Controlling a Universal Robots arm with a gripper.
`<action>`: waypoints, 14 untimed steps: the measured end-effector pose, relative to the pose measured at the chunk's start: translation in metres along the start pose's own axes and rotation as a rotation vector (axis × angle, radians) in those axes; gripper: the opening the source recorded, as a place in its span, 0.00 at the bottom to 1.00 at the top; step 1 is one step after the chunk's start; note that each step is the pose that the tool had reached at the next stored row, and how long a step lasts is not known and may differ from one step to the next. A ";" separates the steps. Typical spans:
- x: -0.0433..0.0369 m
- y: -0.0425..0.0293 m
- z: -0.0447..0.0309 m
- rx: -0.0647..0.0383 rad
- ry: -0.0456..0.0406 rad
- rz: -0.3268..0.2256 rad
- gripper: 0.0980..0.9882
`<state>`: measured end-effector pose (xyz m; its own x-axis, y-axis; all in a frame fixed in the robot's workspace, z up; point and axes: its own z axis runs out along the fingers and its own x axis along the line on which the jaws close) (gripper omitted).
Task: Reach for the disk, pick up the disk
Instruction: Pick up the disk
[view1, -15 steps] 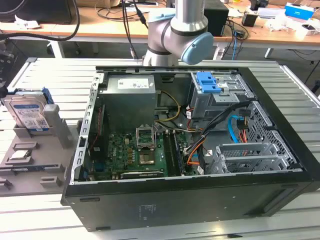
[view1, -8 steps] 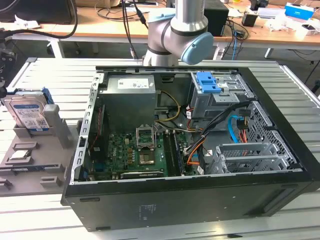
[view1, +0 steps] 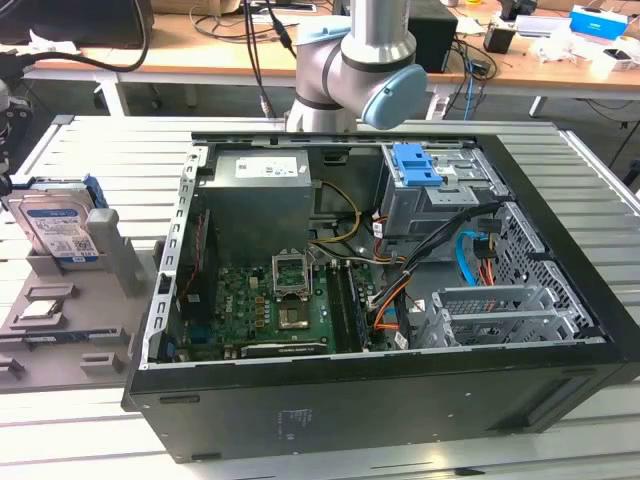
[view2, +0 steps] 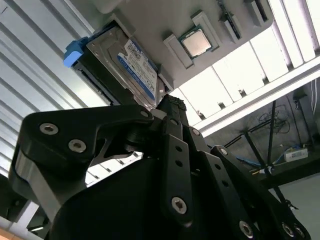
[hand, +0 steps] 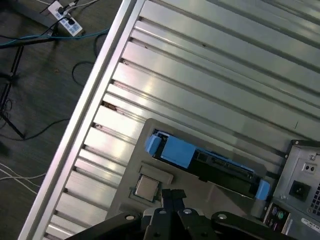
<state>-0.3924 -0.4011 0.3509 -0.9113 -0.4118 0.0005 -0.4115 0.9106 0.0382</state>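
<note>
The disk (view1: 58, 228) is found at the exterior view's left, close beside the open computer case (view1: 400, 420), which has been laid on its side on the slatted metal bench (view1: 110, 150), presumably so that its interior is exposed from above. The disk is not lying flat: it is stood on edge and tilted, propped in a slot of a grey fixture tray (view1: 95, 325), with its labelled face turned outward. This placement is judged to be deliberate, since both broad faces and the blue frame (view2: 72, 52) along its edges are kept off the tray and so left free to be grasped. A processor chip (view2: 196, 44) is seated in its own shallow recess of the same tray, just beside the disk, where it is kept from sliding. The hand (view2: 169, 107) is seen in both wrist views pointed at the tray and near the disk, its tip close to the disk's lower corner in the second wrist view; contact cannot be confirmed. Nothing is seen to be carried by the hand, and whether it is open or closed cannot be told. The disk is judged not yet lifted, as it is seated in its slot.
</note>
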 end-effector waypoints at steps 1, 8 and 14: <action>0.0000 0.0000 0.0000 0.000 0.0008 -0.022 0.01; 0.0000 0.0000 0.0000 0.000 0.0052 -0.137 0.01; 0.0000 0.0000 0.0000 0.000 0.0084 -0.220 0.01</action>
<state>-0.3924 -0.4011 0.3509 -0.7996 -0.6006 0.0005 -0.6001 0.7990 0.0382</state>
